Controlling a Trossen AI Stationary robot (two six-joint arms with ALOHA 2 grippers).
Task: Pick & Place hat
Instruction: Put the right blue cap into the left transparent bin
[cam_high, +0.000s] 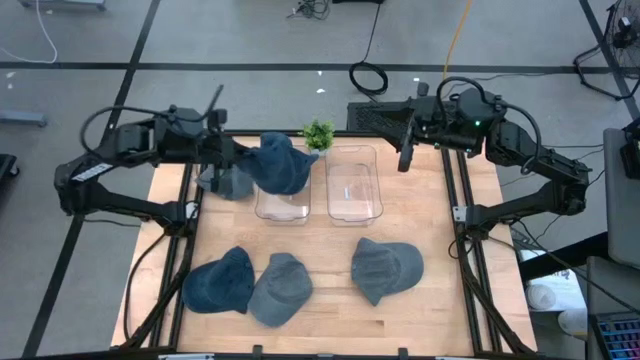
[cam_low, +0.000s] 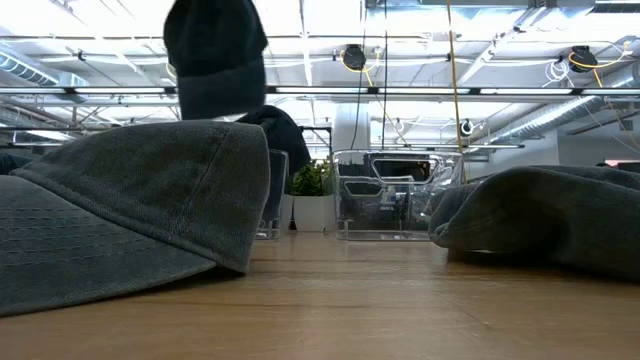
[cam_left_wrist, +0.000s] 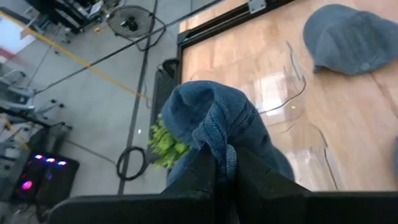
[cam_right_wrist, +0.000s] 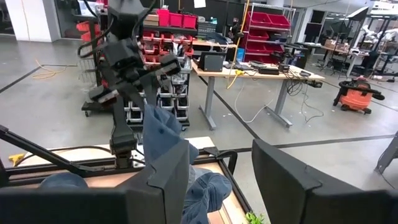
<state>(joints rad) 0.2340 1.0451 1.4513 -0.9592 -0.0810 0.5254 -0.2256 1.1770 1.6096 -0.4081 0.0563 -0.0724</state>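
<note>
The left gripper (cam_high: 240, 160) has its jaws pinched shut on a fold of the blue hat (cam_high: 278, 165), so the cloth hangs loose beneath the grip instead of keeping its shape. The hat is held in the air near the far edge of the tabletop (cam_high: 420, 230), above the left clear bin (cam_high: 283, 205), which suggests the bin is where it is meant to go. Beside it stands the right clear bin (cam_high: 353, 185), with a small green plant (cam_high: 318, 134) at the far edge between them. Three more hats (cam_high: 285, 288) lie along the near edge, apparently waiting their turn. The right gripper (cam_high: 407, 150) waits above the far right corner, its jaws partly open and holding nothing.
</note>
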